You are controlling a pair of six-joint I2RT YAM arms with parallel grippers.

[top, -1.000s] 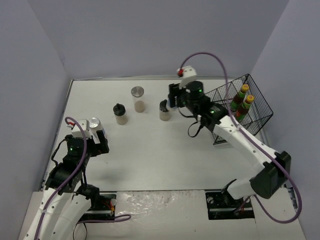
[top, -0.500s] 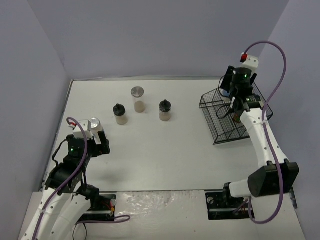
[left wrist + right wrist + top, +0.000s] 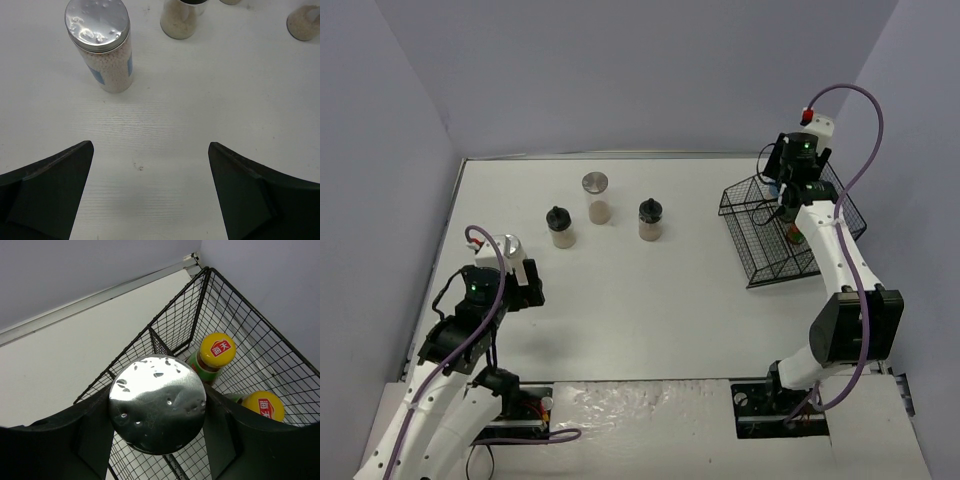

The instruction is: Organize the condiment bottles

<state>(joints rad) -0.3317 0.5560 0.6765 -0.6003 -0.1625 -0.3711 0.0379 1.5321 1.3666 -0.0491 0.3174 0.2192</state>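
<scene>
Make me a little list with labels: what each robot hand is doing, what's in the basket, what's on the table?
Left gripper: open, empty, facing a pellet-filled silver-lidded shaker
Right gripper: shut on a second silver-lidded shaker, over the black wire basket
In basket: two yellow-capped bottles
On white table: two black-lidded beige jars, a third silver-lidded shaker

Whole table point(image 3: 650, 290) from overhead; close downward wrist views, basket point(image 3: 175, 322) common to right
</scene>
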